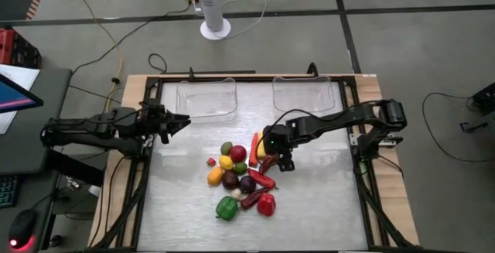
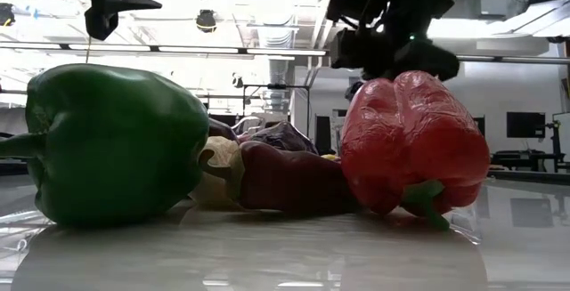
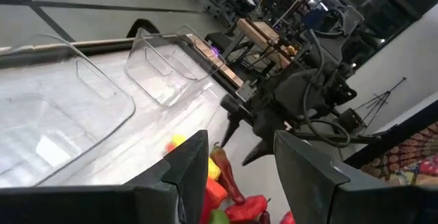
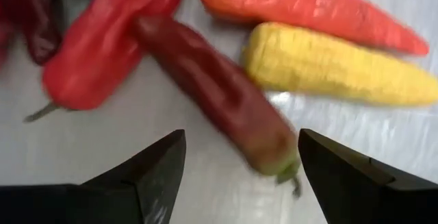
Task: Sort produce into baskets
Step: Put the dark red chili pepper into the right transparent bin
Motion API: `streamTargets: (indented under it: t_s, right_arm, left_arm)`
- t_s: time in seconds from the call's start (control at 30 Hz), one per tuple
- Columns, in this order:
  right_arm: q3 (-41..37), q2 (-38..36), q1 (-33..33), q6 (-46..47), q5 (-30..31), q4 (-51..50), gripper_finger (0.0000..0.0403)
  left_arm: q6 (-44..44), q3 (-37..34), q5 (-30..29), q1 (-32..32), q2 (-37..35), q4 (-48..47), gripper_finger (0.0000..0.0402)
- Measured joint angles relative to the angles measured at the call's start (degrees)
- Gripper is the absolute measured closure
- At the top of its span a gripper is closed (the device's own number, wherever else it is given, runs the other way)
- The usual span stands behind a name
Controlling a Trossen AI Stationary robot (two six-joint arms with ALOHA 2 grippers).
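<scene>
The produce lies in a pile at the table's middle: a green pepper, a red pepper, round pieces and chillies. My right gripper is open above the pile's right edge. In its wrist view the fingers stand on either side of a dark red chilli, beside a red chilli, an orange carrot and a yellow corn cob. My left gripper is open and empty, left of the pile, near the left basket. The right basket stands beside it.
Both clear baskets stand at the table's far edge and also show in the left wrist view. A black frame runs round the table top. A white fan stand and cables lie on the floor beyond the table.
</scene>
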Motion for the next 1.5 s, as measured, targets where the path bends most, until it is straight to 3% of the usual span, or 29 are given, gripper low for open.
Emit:
streamTargets:
  t_s: [0.5, 0.67, 0.83, 1.0, 1.23, 1.5]
  right_arm:
    - [0.04, 6.54, 0.04, -4.79, 0.44, 2.37, 0.0112]
    - [0.04, 6.63, -0.07, -4.68, 1.20, 1.08, 0.0148]
    - [0.05, 6.63, -0.04, -4.49, 1.19, -0.88, 0.0212]
    - [0.32, 5.01, -0.04, 0.39, 1.11, -3.82, 0.0259]
    - [6.29, 1.60, -1.01, 1.46, 4.16, -10.88, 0.0242]
    - [19.70, -0.72, -5.71, 1.62, 11.91, -24.01, 0.0245]
  left_arm:
    - [0.89, 0.00, 3.17, 0.02, 1.96, -0.11, 0.0248]
    - [1.44, 0.00, 2.68, 0.02, 1.96, -0.13, 0.0249]
    - [1.92, 0.00, 2.70, 0.02, 1.51, -0.13, 0.0249]
    - [1.91, 0.00, 2.94, 0.02, 1.29, -0.11, 0.0249]
    - [-0.87, 0.00, 7.36, 0.02, 0.61, -0.05, 0.0249]
    - [0.79, 0.00, 5.77, 0.02, -2.45, 4.32, 0.0249]
